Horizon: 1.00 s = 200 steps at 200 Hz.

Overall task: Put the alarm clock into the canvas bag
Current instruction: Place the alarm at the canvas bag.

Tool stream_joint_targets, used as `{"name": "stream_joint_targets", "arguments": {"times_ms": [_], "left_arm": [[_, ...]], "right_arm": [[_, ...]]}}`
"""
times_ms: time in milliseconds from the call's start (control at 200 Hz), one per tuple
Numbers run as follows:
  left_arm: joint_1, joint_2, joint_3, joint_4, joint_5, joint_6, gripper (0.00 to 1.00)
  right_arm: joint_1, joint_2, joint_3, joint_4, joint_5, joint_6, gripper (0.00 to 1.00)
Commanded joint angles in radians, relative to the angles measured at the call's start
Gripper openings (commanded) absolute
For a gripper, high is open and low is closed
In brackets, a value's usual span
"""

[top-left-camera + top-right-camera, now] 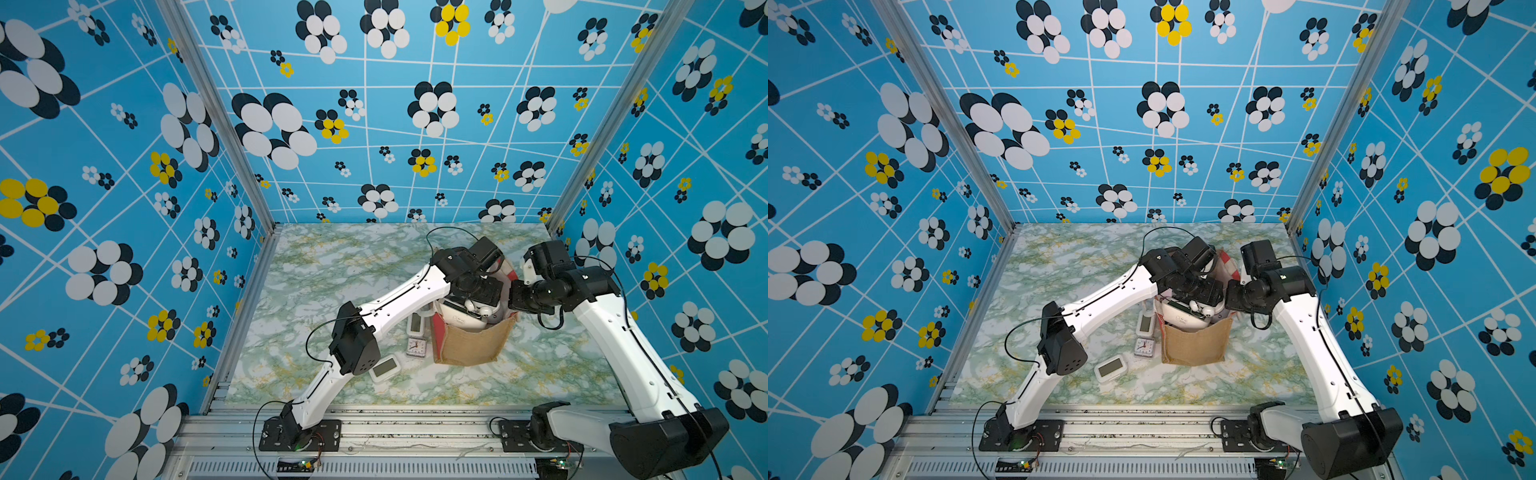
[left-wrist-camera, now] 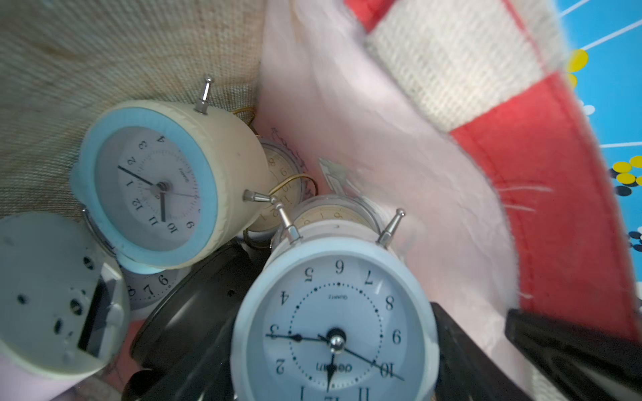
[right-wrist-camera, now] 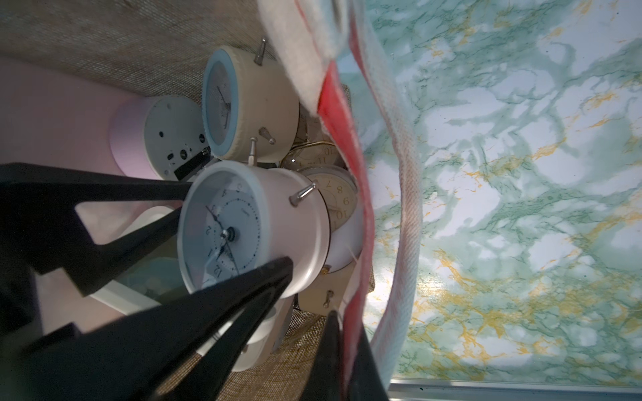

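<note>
Inside canvas bag (image 1: 471,345): alarm clock (image 2: 333,330) held by left end effector (image 3: 238,229).

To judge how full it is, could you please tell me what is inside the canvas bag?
The canvas bag holds a cream blue-rimmed clock, a white clock between the left gripper's fingers, a pale clock's back and gold-rimmed dials. The bag's bottom beneath them is covered.
</note>
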Motion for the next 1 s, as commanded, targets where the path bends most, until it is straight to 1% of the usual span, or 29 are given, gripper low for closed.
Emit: {"name": "stream_joint_targets", "arguments": {"times_ms": [0, 185, 240, 335, 365, 415, 430, 670, 775, 885, 995], "left_arm": [[-0.001, 0.074, -0.025, -0.137, -0.102, -0.008, 0.61], [0.034, 0.037, -0.034, -0.105, -0.127, -0.012, 0.71], [0.040, 0.029, -0.028, -0.103, -0.136, -0.010, 0.76], [0.047, 0.011, -0.015, -0.094, -0.103, -0.011, 0.85], [0.045, 0.000, -0.016, -0.086, -0.091, -0.009, 0.90], [0.041, -0.023, -0.018, -0.070, -0.069, -0.005, 0.97], [0.040, -0.031, -0.020, -0.066, -0.064, -0.005, 1.00], [0.039, -0.147, -0.025, -0.028, -0.012, 0.009, 0.99], [0.042, -0.194, -0.049, -0.010, 0.017, 0.015, 1.00], [0.045, -0.261, -0.103, 0.004, 0.008, 0.028, 0.95], [0.055, -0.340, -0.185, 0.010, -0.038, 0.039, 0.91]], "right_arm": [[0.004, -0.007, 0.011, 0.028, 0.009, -0.018, 0.00], [0.004, -0.006, 0.010, 0.030, 0.007, -0.020, 0.00], [0.004, -0.006, 0.011, 0.032, 0.006, -0.020, 0.00], [0.004, -0.004, 0.016, 0.031, 0.005, -0.021, 0.00], [0.004, -0.004, 0.014, 0.030, 0.005, -0.021, 0.00], [0.004, -0.002, 0.018, 0.028, 0.008, -0.022, 0.00], [0.004, -0.002, 0.020, 0.029, 0.008, -0.023, 0.00], [0.004, 0.000, 0.029, 0.028, 0.006, -0.023, 0.00], [0.004, 0.004, 0.040, 0.025, 0.005, -0.023, 0.00], [0.004, 0.006, 0.041, 0.022, 0.005, -0.025, 0.00], [0.004, 0.009, 0.048, 0.017, 0.005, -0.025, 0.00]]}}
